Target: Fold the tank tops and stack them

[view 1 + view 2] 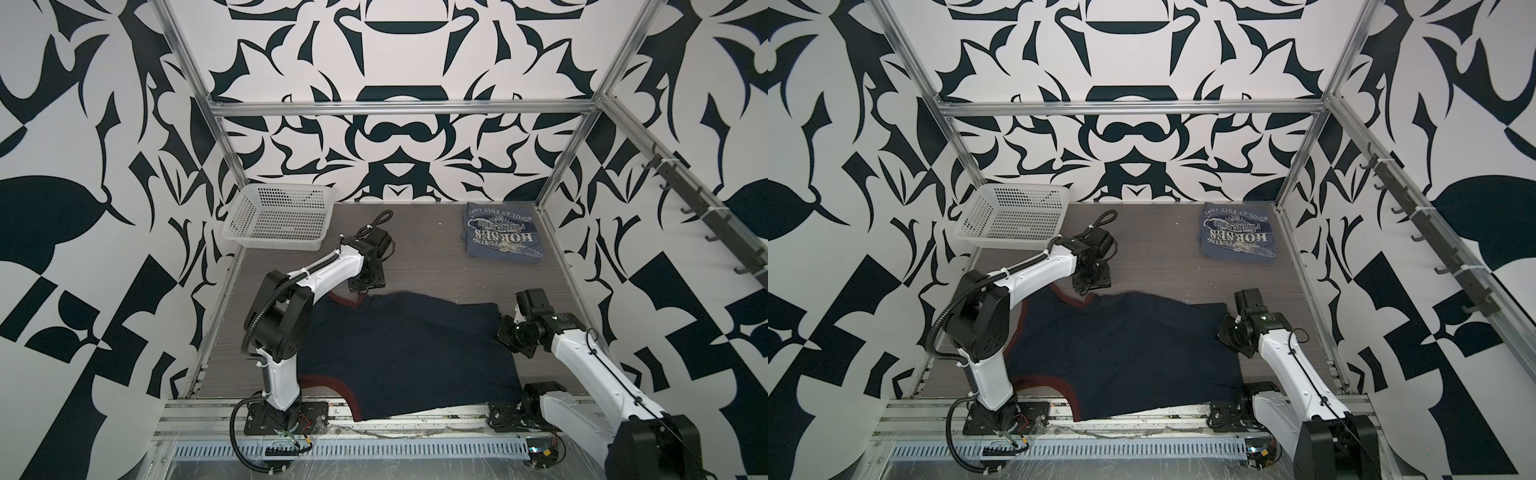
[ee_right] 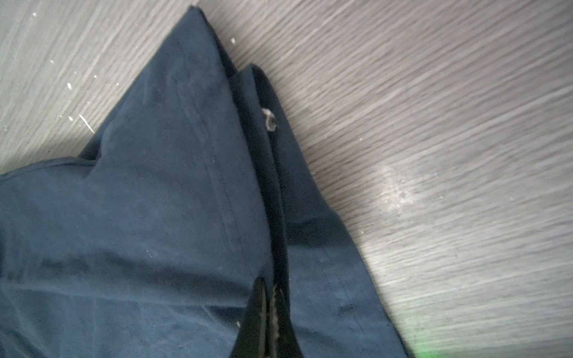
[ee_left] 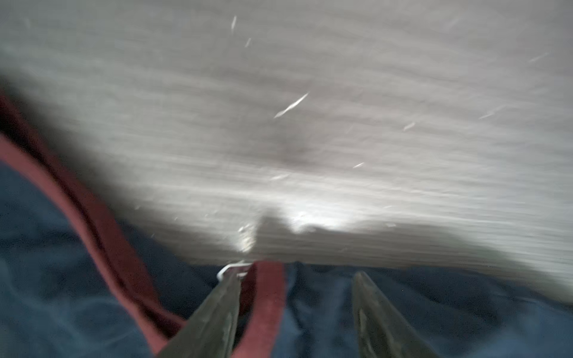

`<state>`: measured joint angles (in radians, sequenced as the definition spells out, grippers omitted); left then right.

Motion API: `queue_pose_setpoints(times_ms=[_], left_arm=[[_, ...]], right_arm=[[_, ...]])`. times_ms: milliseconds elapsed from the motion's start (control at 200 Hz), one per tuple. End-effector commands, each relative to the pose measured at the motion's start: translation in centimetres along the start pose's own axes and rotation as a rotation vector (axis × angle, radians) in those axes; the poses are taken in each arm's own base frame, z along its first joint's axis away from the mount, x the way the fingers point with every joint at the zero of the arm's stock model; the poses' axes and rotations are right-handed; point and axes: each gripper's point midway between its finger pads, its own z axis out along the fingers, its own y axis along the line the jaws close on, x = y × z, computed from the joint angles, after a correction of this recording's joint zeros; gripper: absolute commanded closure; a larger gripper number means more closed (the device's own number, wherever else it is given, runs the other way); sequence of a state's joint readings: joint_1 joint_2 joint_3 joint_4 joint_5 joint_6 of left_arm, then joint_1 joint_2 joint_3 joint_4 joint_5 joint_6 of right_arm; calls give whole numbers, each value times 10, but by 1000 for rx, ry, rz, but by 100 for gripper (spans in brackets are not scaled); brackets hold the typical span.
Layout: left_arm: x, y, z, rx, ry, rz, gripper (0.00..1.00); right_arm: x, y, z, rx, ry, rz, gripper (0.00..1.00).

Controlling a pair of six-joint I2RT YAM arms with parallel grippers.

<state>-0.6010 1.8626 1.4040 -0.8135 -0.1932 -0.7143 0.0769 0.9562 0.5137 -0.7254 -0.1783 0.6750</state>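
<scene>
Navy tank top [image 1: 407, 353] lies spread at the front-middle of the table [image 1: 419, 237]. Its long axis runs left-right in both top views, with the red-trimmed straps toward my left arm, the hem toward my right, and the near edge over the front rail [image 1: 415, 415]. My left gripper [image 3: 297, 272] is at the strap end, jaws apart with the red trim [image 3: 269, 297] between them; my right gripper [image 2: 268, 288] is at the hem corner, jaws together, can't tell if cloth is pinched. Grey-blue tank top [image 1: 500, 232] sits folded in the far right corner, print upside down.
</scene>
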Motion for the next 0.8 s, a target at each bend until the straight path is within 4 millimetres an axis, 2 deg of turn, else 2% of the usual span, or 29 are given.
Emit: queue_pose_setpoints(times_ms=[0, 435, 650, 795], left_arm=[[14, 15, -2, -62, 67, -10, 39], [26, 9, 10, -36, 135, 1, 62], [28, 11, 11, -48, 147, 5, 67], [30, 11, 13, -48, 156, 7, 74]], right_arm=[[-6, 1, -8, 12, -27, 1, 100], [-7, 2, -9, 13, -33, -1, 100], [-7, 3, -11, 9, -38, 0, 100], [-9, 4, -13, 10, -42, -1, 100]])
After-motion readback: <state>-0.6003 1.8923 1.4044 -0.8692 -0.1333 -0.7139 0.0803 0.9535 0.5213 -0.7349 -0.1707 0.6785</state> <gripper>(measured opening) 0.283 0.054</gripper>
